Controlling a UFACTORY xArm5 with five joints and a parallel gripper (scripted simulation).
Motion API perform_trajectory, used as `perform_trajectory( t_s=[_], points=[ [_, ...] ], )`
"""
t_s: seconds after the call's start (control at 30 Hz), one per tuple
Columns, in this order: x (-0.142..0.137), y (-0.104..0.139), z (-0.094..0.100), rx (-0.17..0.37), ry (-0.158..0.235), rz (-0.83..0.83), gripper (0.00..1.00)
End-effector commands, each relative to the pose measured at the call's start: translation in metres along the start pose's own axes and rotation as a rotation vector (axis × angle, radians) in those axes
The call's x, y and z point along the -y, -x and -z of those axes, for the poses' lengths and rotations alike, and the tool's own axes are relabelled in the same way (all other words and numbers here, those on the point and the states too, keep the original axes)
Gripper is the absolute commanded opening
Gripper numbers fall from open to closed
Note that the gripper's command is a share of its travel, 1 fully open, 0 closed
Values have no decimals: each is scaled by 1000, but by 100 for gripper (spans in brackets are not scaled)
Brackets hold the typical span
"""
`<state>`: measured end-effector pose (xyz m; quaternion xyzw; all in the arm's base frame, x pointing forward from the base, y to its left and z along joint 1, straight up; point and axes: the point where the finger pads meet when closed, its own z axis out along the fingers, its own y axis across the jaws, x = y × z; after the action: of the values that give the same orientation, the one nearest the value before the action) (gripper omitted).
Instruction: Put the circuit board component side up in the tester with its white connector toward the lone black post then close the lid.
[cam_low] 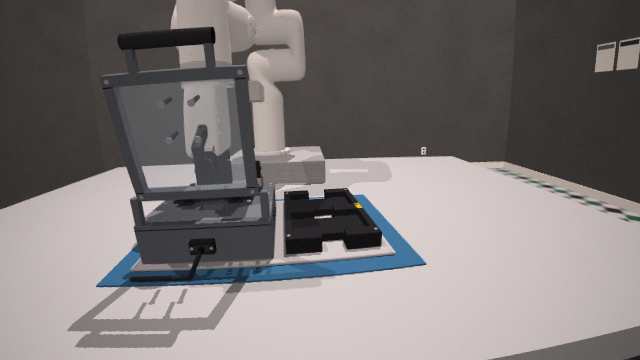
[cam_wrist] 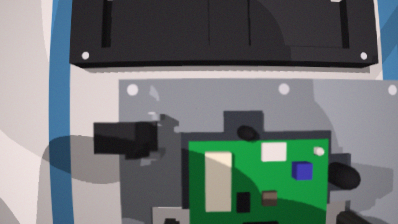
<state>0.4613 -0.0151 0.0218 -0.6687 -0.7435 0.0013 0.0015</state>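
Observation:
The green circuit board (cam_wrist: 280, 192) lies flat in the grey tester (cam_low: 205, 240) (cam_wrist: 200, 100), component side up, in the wrist view. Its long white connector (cam_wrist: 218, 181) is on the side toward the lone black post (cam_wrist: 125, 139). Other black posts (cam_wrist: 247, 132) (cam_wrist: 343, 175) stand at two other edges of the board. A pale pin (cam_wrist: 319, 150) shows at one board corner. My gripper (cam_low: 212, 177) is open and empty just above the tester bed, seen through the clear raised lid (cam_low: 172, 75). Its fingertips show at the bottom edge of the wrist view. The black tray (cam_low: 305, 242) (cam_wrist: 220, 35) is empty.
The lid's black handle (cam_low: 166, 37) stands high at the top. A black cable (cam_low: 195, 260) hangs from the tester's front. Tester and tray sit on a blue mat (cam_low: 400, 252) (cam_wrist: 60, 100). The arm's base stands behind them.

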Motion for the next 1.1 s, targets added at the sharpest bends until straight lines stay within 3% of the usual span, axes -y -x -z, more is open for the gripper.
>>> perform_trajectory(
  t_s=[0.0,0.47,0.7,0.77,1.07],
  points=[
    [-1,0,2,1,4,0,100],
    [-1,0,21,1,4,0,100],
    [-1,0,48,1,4,0,100],
    [-1,0,48,1,4,0,100],
    [-1,0,95,1,4,0,100]
  ],
)
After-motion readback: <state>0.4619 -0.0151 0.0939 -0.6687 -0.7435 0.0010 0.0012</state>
